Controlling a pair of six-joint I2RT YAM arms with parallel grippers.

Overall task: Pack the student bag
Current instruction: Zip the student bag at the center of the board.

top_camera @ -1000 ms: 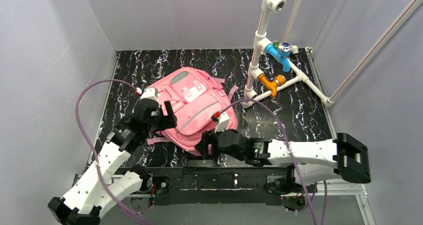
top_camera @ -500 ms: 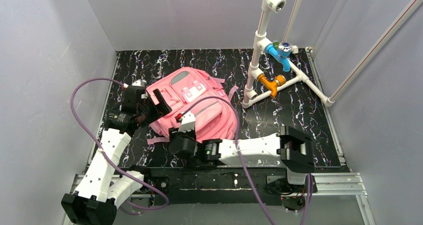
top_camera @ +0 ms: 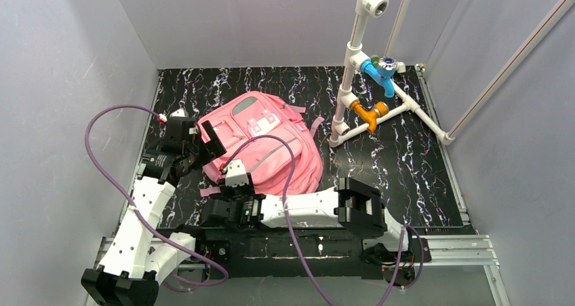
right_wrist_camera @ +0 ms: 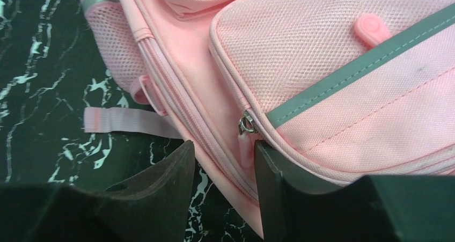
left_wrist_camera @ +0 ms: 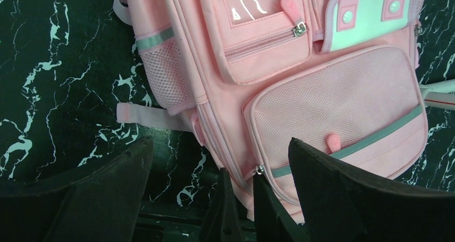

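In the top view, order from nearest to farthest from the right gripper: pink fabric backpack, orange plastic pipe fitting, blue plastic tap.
1. Pink fabric backpack, directly at the right gripper.
2. Orange pipe fitting, far right.
3. Blue tap, farther back right.

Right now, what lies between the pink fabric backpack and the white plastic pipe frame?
In the top external view, only bare black marbled tabletop lies between the backpack and pipe frame; one pink strap end pokes into that gap.

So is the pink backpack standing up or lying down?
Lying down: the student bag lies flat on the black table, its front with the white patch facing up.
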